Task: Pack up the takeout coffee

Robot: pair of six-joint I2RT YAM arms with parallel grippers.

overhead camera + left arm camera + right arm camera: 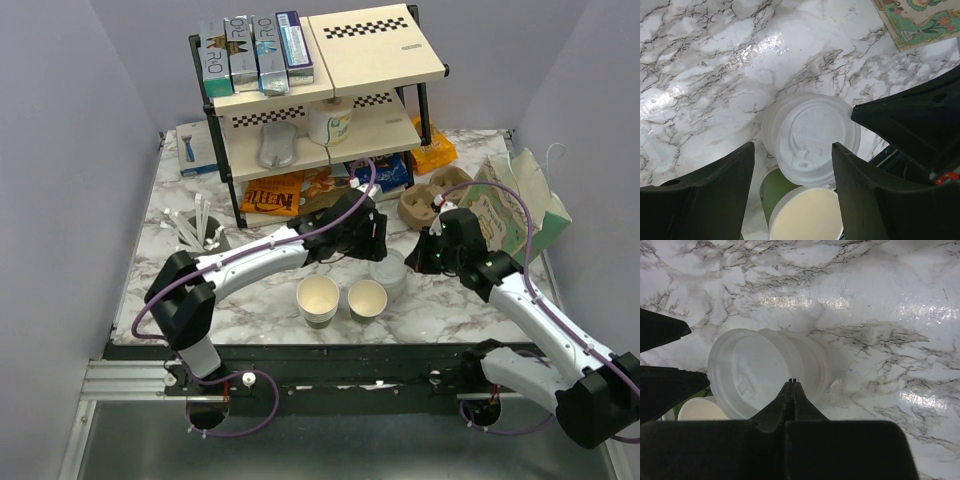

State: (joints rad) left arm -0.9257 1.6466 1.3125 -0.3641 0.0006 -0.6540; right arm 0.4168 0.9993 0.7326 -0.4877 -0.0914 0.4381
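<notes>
Lid (810, 137) — round, frosted plastic — on veined marble (715, 60).

A brown cardboard cup carrier (425, 200) lies between a black-framed cream shelf rack (370, 50) and a green printed paper bag (515, 205).

"RO" on shelf-top boxes (241, 52)

The left fingers (715, 190) stand spread wide apart, the right fingers (775, 412) pressed tightly together.
</notes>
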